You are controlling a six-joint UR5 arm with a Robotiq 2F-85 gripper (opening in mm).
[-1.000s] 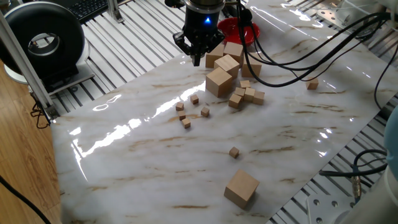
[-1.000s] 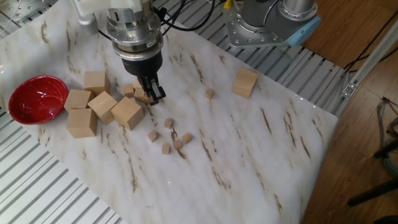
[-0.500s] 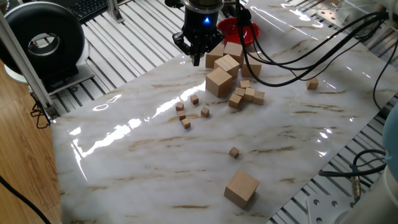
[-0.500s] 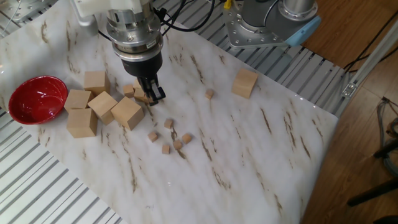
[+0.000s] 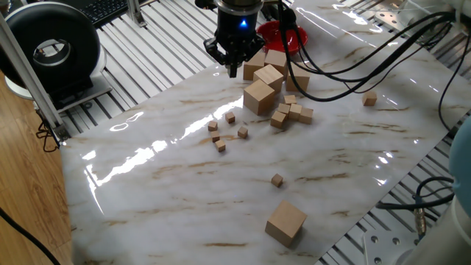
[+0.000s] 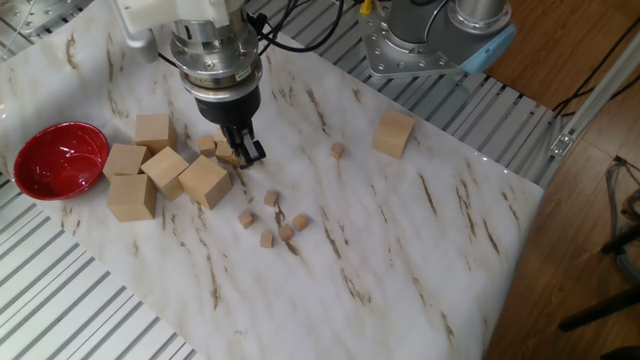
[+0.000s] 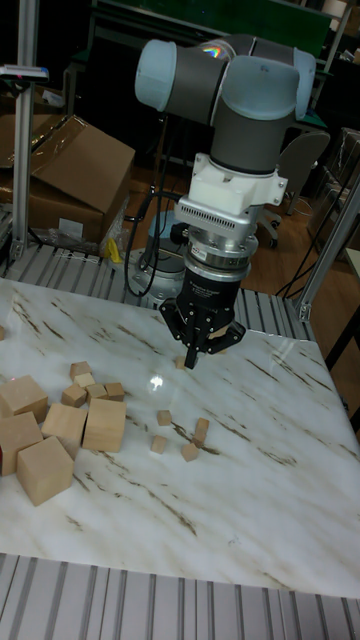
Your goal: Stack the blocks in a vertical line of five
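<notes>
Hovering unchanged | gripper [image 6: 246, 152] fingers together, empty | blocks [image 6: 272, 221] unmoved

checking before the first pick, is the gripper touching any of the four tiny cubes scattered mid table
Apart. The tall fixed view shows the gripper with bare marble between it and the tiny cubes.

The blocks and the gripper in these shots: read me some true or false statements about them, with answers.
1. No stack of five tiny blocks stands yet. True.
2. The red bowl holds a block. False: nothing lies in it.
3. One large cube sits alone, far from the other large ones. True.
4. The gripper hangs over the red bowl. False: it is beside the medium cubes, away from the bowl.
</notes>
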